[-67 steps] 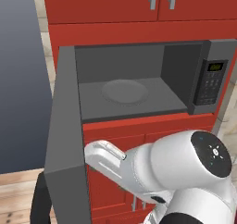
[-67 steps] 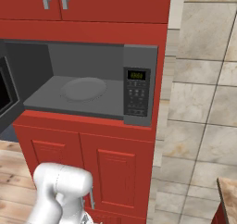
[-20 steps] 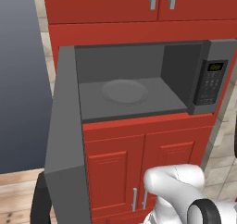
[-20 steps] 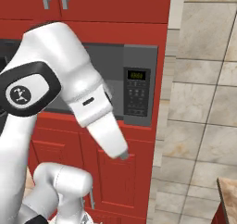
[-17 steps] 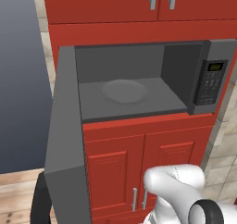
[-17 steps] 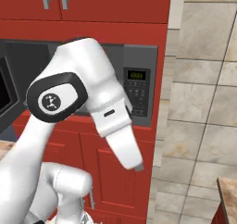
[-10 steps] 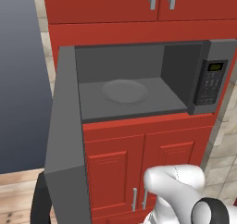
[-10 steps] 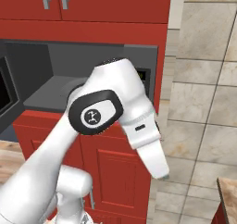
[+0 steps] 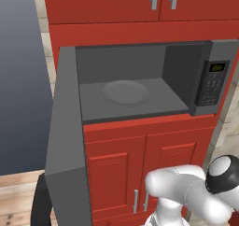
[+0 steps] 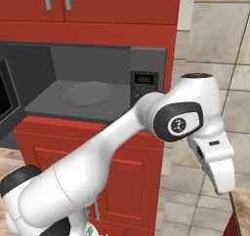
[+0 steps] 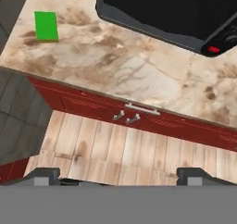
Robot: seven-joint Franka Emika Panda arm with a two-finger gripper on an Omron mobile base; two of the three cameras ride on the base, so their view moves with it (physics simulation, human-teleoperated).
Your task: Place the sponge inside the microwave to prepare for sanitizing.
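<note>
The sponge is a small bright green block lying flat on a marbled counter, at the upper left of the hand view. My gripper is open and holds nothing. It hangs well short of the sponge, over the wooden floor in front of the counter. The microwave stands open, its door swung out to the left and its round turntable bare. In the right base view my arm reaches right, past the microwave's keypad, with the hand pointing down.
A black appliance sits on the counter to the right of the sponge. Red drawers with metal handles run below the counter's edge. Red cabinets surround the microwave. A tiled wall lies to its right.
My arm has swung rightward across the right base view, from in front of the microwave toward the tiled wall and counter. The gripper stayed open. The microwave has not changed.
</note>
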